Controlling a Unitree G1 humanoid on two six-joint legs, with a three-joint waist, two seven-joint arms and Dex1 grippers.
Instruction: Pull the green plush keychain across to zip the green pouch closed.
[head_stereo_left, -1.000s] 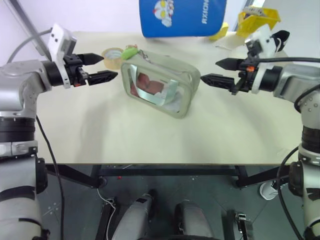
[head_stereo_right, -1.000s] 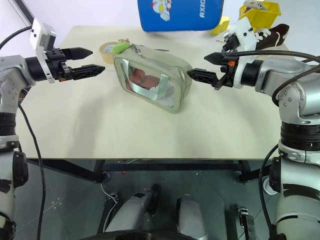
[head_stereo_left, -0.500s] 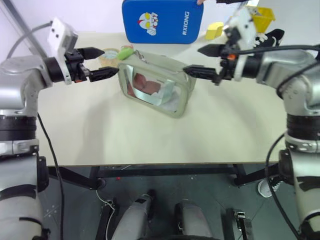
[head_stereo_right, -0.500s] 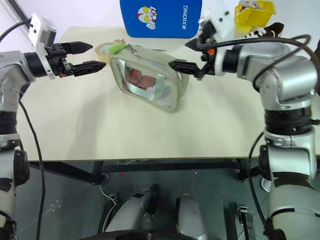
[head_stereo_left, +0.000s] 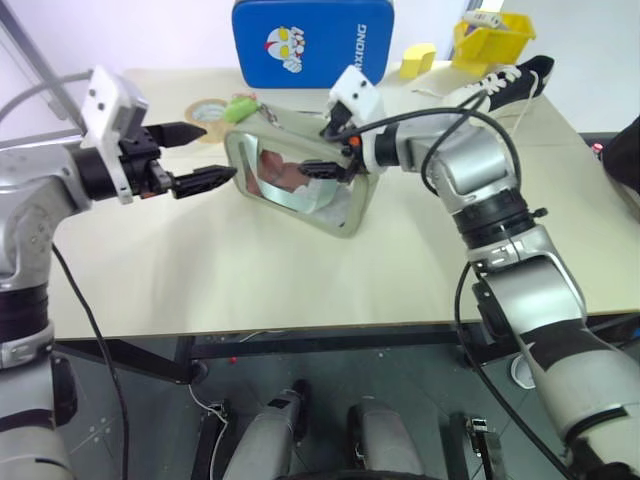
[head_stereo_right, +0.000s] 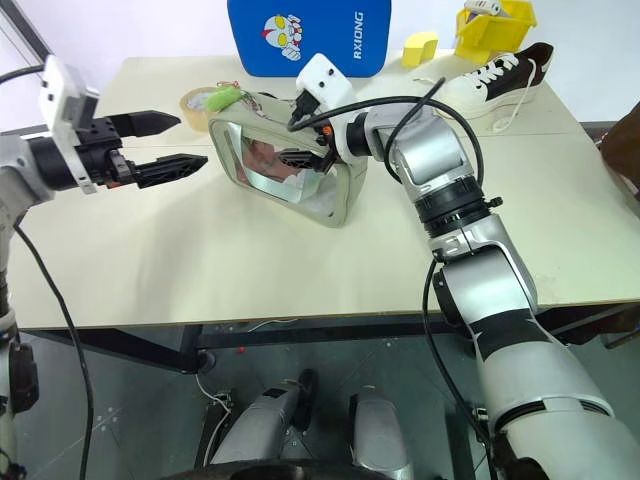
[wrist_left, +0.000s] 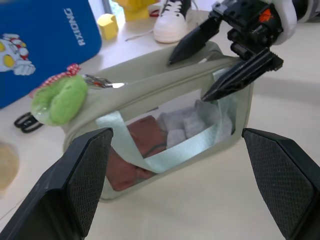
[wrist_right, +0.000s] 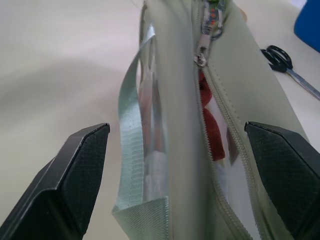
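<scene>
The green pouch (head_stereo_left: 300, 180) stands on the counter (head_stereo_left: 250, 270) between the two sets of jaws, the right gripper (wrist_left: 227, 60) straddling its top edge. The green plush keychain (wrist_left: 59, 99) hangs at the pouch's end nearer the left gripper (head_stereo_left: 195, 157), which stands just beside that end; the zip gapes ahead of the right jaws.

green pouch (head_stereo_left: 300, 180) upright, partly unzipped, green plush keychain (head_stereo_left: 240, 107) at far end

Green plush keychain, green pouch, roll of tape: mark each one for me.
green plush keychain (wrist_left: 59, 99): left wrist view, middle of the fuzzy ball.
green pouch (head_stereo_left: 352, 208): left eye view, fabric end wall beside the clear window.
roll of tape (head_stereo_right: 196, 100): right eye view, the tan ring's top face.
</scene>
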